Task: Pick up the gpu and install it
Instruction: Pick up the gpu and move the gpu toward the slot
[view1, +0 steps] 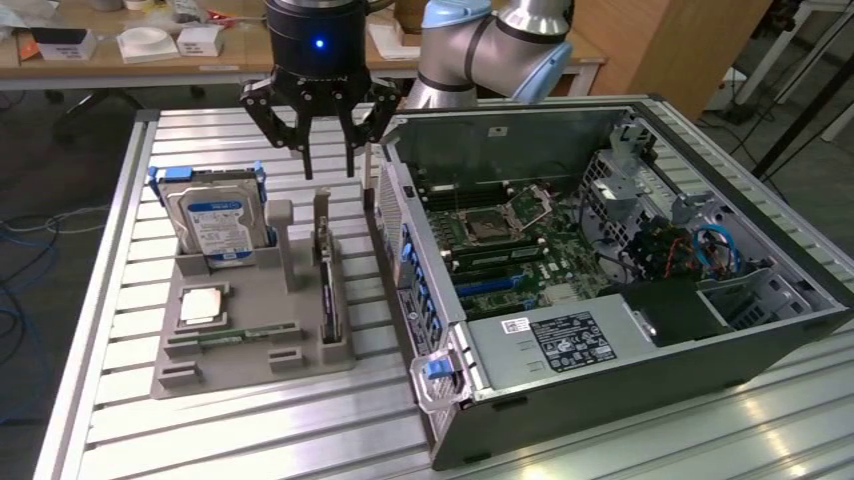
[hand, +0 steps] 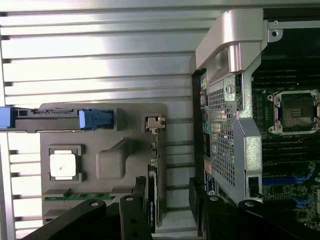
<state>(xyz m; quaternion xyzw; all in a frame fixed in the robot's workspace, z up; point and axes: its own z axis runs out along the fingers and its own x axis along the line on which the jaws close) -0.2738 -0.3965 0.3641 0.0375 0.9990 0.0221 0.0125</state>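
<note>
The gpu (view1: 324, 285) stands on its long edge in a slot along the grey tray (view1: 254, 370), on the side nearest the computer case; it is a thin dark card with a silvery bracket at its far end. In the wrist view, the gpu (hand: 152, 192) runs between the two dark fingers (hand: 132, 217). My gripper (view1: 336, 178) hangs above the card's far end, fingers pointing down, open and holding nothing. The wrist view has the gripper (hand: 167, 212) spread wider than the card, apart from it.
The open computer case (view1: 601, 250) lies right beside the tray with its motherboard (view1: 521, 240) exposed. The tray also holds a hard drive (view1: 214, 225), a processor (view1: 203, 303) and a green memory stick (view1: 234, 335). All rest on a slatted metal table (view1: 267, 430).
</note>
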